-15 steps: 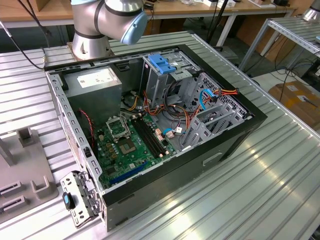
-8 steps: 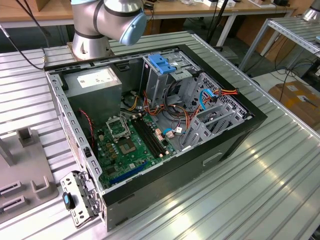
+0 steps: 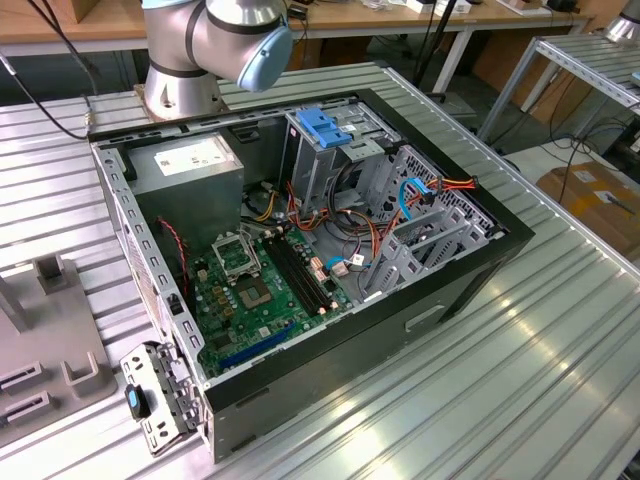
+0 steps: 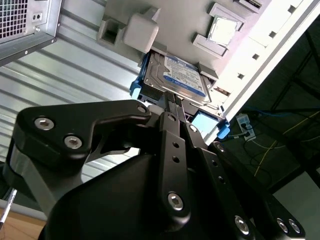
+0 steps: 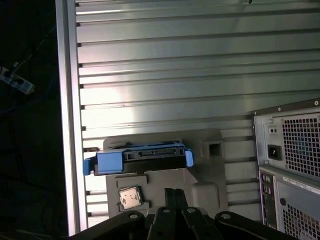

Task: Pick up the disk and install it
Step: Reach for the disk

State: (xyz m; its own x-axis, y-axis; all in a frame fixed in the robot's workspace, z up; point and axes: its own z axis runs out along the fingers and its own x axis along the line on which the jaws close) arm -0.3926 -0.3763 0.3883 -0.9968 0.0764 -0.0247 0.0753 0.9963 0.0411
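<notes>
Gripper narrow, fingers together and empty, over the disk.
On the exterior view's left I see the grey fixture. In both wrist views the disk stands on edge in it, a chip just beside. The open case stands mid-table on ribbed metal, with benches behind.

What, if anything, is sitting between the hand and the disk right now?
Nothing visible. In the second wrist view the hand points straight at the disk, which stands in its grey holder. No cable, bracket or other part crosses between them. They are not touching.
</notes>
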